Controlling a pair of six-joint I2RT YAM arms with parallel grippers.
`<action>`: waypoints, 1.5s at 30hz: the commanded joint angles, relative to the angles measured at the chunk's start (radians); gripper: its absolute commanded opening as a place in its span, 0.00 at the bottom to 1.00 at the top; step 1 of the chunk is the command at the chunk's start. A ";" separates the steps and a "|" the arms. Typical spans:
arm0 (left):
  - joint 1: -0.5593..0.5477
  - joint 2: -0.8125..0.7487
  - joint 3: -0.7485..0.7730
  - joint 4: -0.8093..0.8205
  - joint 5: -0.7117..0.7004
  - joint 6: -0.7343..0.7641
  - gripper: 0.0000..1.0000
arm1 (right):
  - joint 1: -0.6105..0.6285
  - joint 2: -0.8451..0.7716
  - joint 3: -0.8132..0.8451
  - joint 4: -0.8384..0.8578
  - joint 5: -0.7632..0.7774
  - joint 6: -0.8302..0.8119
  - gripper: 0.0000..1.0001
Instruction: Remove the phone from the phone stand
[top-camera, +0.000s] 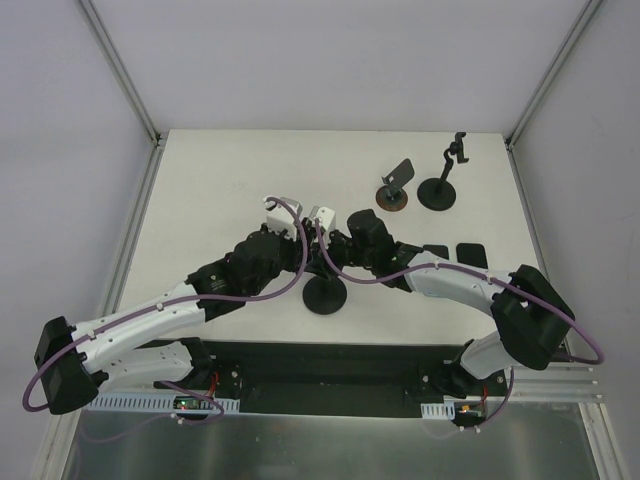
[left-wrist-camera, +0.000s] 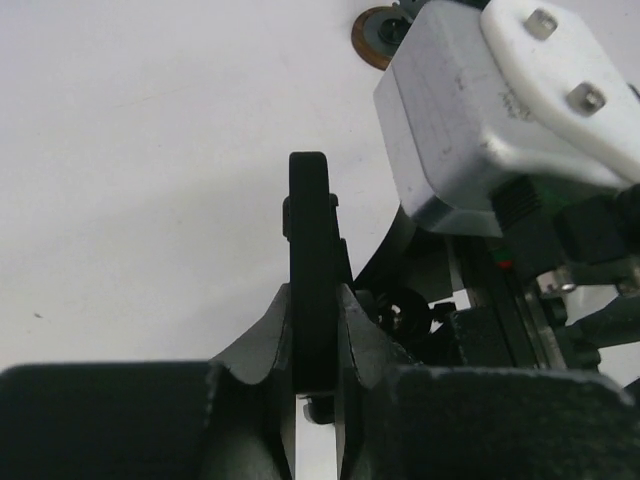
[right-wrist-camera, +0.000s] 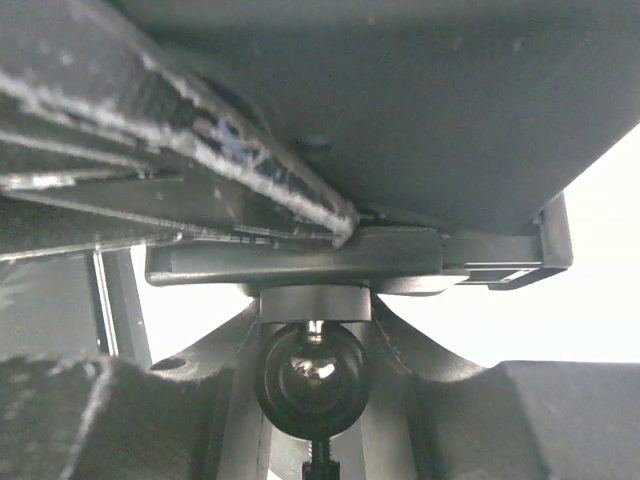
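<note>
In the left wrist view the phone (left-wrist-camera: 312, 240) shows edge-on as a thin black slab, standing upright. My left gripper (left-wrist-camera: 312, 302) is shut on it, a finger pressed against each flat face. In the right wrist view its dark back (right-wrist-camera: 400, 100) fills the top of the picture, resting in the grey cradle (right-wrist-camera: 300, 265) of the phone stand. My right gripper (right-wrist-camera: 315, 312) is shut on the stand's black ball joint (right-wrist-camera: 312, 368) just under the cradle. From above, both grippers meet over the stand's round black base (top-camera: 325, 296), and the phone itself is hidden between them.
A stand with a brown round base (top-camera: 392, 197) and a taller black stand (top-camera: 438, 190) are at the back right. Two flat dark items (top-camera: 471, 254) lie just beyond my right arm. The right wrist's grey camera housing (left-wrist-camera: 490, 110) hangs close to the left gripper.
</note>
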 joint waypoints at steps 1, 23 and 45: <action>0.002 0.014 -0.026 0.057 -0.037 0.044 0.00 | 0.003 -0.029 -0.013 0.089 -0.069 0.001 0.01; 0.275 -0.055 0.018 0.099 0.239 0.302 0.00 | -0.008 -0.078 -0.071 0.071 -0.271 -0.091 0.01; 0.315 -0.249 0.064 -0.180 0.141 0.279 0.00 | -0.143 -0.126 -0.133 0.135 -0.142 -0.019 0.01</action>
